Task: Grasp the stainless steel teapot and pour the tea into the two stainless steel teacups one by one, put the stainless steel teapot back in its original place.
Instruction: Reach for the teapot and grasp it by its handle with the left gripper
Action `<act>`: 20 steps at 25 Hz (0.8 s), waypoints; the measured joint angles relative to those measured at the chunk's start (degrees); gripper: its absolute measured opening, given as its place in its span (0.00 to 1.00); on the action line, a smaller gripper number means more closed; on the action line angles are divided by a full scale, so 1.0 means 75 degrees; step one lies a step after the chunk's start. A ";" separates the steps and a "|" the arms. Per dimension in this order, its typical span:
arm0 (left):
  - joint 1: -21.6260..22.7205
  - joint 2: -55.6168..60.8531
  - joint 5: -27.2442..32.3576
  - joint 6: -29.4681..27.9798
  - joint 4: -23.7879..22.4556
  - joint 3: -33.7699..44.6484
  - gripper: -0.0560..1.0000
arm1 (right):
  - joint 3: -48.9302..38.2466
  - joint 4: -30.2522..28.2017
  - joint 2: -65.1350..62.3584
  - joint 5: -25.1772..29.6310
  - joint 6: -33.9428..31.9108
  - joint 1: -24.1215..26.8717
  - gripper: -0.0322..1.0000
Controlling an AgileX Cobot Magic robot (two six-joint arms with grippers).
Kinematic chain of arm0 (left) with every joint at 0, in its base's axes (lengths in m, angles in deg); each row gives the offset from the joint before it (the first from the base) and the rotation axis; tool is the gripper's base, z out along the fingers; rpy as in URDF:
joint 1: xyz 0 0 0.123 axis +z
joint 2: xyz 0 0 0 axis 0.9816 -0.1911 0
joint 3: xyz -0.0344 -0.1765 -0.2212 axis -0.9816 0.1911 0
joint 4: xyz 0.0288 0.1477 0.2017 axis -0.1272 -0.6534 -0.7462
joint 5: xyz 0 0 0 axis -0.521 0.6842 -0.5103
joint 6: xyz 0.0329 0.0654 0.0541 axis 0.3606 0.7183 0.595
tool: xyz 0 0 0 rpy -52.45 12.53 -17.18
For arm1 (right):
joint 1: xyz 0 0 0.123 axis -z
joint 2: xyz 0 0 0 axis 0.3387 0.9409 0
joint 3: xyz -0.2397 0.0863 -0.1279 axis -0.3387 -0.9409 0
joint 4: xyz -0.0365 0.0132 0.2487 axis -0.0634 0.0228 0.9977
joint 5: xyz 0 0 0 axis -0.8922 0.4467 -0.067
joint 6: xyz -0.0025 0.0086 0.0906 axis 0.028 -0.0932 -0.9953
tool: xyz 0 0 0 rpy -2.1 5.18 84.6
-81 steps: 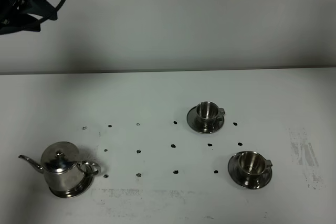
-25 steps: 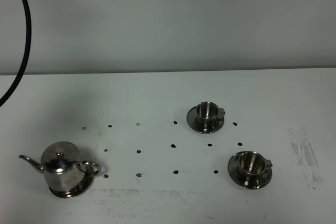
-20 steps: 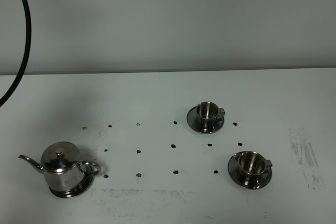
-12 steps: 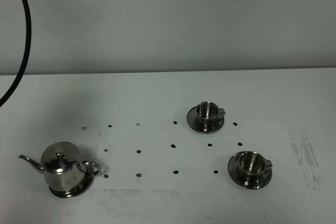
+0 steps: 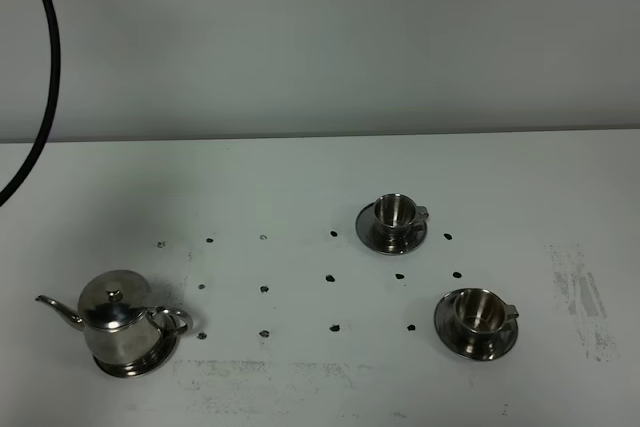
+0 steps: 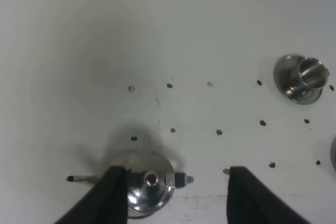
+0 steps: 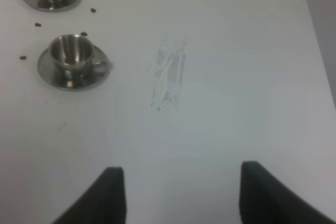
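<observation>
A stainless steel teapot (image 5: 118, 327) sat on its saucer (image 5: 160, 357) at the near left of a white table (image 5: 300, 172), spout pointing left. The farther teacup (image 5: 396, 211) and the nearer teacup (image 5: 479, 312) stood on their own saucers at the right (well apart from the pot). The left gripper (image 6: 177, 174) hung high above the teapot, jaws spread, holding nothing. The right gripper (image 7: 181, 169) gaped likewise, empty, over the table near the nearer teacup.

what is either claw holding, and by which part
Nothing is held: the left claw and right claw are open and empty, and the teapot sits on its saucer.
</observation>
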State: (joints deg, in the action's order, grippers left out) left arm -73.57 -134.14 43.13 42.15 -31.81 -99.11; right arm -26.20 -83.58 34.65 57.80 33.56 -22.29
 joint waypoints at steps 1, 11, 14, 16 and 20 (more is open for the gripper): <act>0.0000 0.0000 0.0000 0.0000 0.0000 0.0000 0.52 | 0.0000 0.0000 0.0000 0.0000 0.0000 0.0000 0.51; 0.0000 0.0000 0.0000 0.0006 0.0000 0.0000 0.52 | 0.0000 0.0049 0.0000 0.0000 0.0000 0.0442 0.51; 0.0000 0.0000 0.0000 0.0006 0.0000 0.0000 0.52 | 0.0000 0.0049 0.0000 0.0000 0.0000 0.0542 0.51; 0.0000 0.0000 0.0000 0.0006 0.0000 0.0000 0.52 | 0.0000 0.0049 0.0000 0.0000 0.0000 0.0636 0.51; 0.0000 0.0000 0.0000 0.0006 0.0000 0.0000 0.52 | 0.0000 0.0049 0.0000 0.0000 0.0000 0.0686 0.51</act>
State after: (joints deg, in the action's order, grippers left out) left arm -73.57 -134.14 43.13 42.19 -31.81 -99.11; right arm -26.20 -83.22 34.65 57.80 33.56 -17.15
